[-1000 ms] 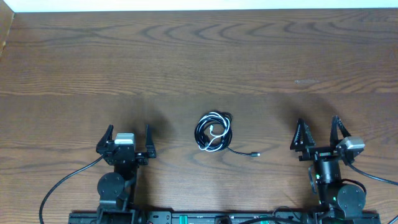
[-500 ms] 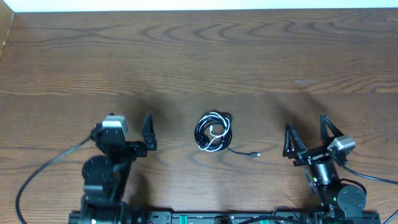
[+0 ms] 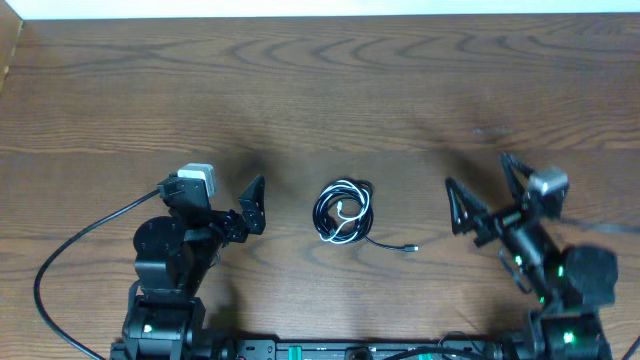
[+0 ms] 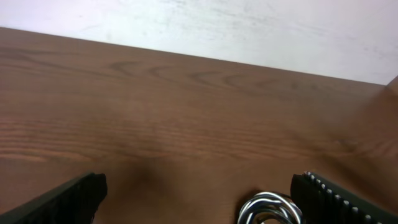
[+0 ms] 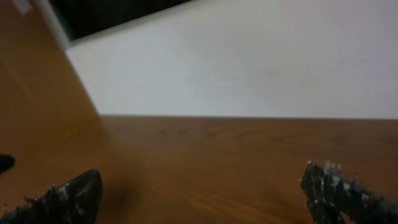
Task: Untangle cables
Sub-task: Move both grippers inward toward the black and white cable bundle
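Note:
The cables (image 3: 344, 212) lie as a small tangled coil of black and white cords on the wooden table (image 3: 320, 90), with one black plug end (image 3: 409, 248) trailing to the right. The top of the coil shows at the bottom of the left wrist view (image 4: 267, 208). My left gripper (image 3: 215, 203) is open and empty, to the left of the coil. My right gripper (image 3: 483, 192) is open and empty, to the right of the coil. In the right wrist view the gripper (image 5: 211, 196) sees only bare table, no cable.
A thick black arm wire (image 3: 75, 265) loops at the lower left. A white wall (image 4: 249, 25) runs along the table's far edge.
Both arms have risen and turned inward toward the coil, the left gripper swinging right and the right gripper swinging left. The cables have not moved.

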### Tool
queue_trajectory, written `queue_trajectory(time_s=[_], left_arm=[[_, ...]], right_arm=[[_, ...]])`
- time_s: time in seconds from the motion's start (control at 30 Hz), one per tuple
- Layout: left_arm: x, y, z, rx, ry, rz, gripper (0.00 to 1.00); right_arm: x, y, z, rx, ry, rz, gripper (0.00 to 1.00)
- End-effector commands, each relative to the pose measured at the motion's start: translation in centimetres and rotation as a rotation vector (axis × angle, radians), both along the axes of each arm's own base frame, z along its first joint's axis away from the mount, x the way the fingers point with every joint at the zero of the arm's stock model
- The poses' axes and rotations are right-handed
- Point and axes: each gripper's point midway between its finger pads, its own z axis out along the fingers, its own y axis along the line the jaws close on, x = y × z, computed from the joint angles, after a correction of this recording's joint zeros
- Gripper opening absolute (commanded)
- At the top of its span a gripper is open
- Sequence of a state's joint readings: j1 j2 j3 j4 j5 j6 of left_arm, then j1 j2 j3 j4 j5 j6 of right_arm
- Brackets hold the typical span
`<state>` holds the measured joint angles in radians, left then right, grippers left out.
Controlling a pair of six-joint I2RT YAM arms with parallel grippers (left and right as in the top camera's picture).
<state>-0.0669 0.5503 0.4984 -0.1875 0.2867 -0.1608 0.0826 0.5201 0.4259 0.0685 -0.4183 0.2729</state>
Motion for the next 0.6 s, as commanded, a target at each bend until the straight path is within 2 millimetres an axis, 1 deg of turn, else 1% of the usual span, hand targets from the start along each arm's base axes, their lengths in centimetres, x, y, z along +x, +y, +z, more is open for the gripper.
queue_trajectory(time_s=[0.0,0.13,0.23,0.3,0.33,0.43,0.57], left_arm=[[-0.2,-0.5,1.4,-0.023,-0.029,-0.029,1.00],[-0.7,-1.9,1.4,-0.048,-0.022,-0.111,1.00],[-1.3,-2.8,1.1,-0.047,-0.011,-0.176,1.00],[-1.6,-3.3,0.8,-0.019,-0.012,-0.218,1.00],[-1.7,-3.4,0.7,-0.007,-0.015,-0.231,1.00],[-1.6,-3.4,0.5,-0.021,0.000,-0.223,1.00],[-1.1,-3.4,-0.8,-0.100,0.097,-0.190,1.00]], right_arm=[[0.9,2.0,0.1,-0.022,0.052,0.126,0.99],[2.0,3.6,-1.1,-0.067,0.087,0.237,0.99],[2.2,4.7,-0.8,-0.009,0.098,0.307,0.99],[2.0,5.3,-0.6,0.010,0.093,0.356,0.99],[2.0,5.5,-0.5,0.010,0.087,0.370,0.99],[2.4,5.5,-1.3,0.020,0.127,0.369,0.99],[3.8,5.2,-2.9,0.052,0.264,0.331,0.99]])
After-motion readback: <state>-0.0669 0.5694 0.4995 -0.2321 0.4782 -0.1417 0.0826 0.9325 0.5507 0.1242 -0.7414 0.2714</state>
